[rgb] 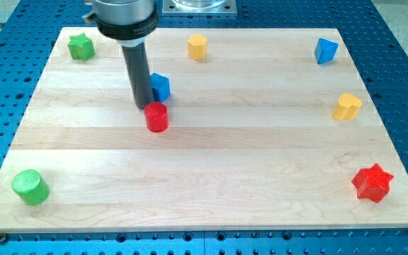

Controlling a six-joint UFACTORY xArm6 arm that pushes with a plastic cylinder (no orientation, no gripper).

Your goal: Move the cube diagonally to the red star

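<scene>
Camera view shows my tip (143,106) standing against the left side of the blue cube (160,86), with the red cylinder (156,117) just beside the tip on its lower right, so close that I cannot tell whether they touch. There are no fingers here to be spread or pinched; the arm ends in a plain rod and only presses sideways.

The blue cube sits in the upper left-centre of the wooden board (211,205), well apart from the red star (372,183), which lies near the view's bottom right corner. The task looks barely begun: nearly the whole diagonal across the board is left.

To do this step well, I judge the tip should come round to the cube's upper left, so the push runs down and right along the line to the star. Pushing from where it stands now would send the cube mostly rightward, and the red cylinder could get dragged along. A steady push through the cube's middle should keep it from spinning off the rod.

The cube has no real long axis. It appears turned a little, one corner toward the view's right, so a flat face may not meet the rod squarely.

Elsewhere sit a green star (81,47), a yellow block (197,47), another blue block (325,50), a yellow heart (346,106) and a green cylinder (30,187), all clear of the likely path.
</scene>
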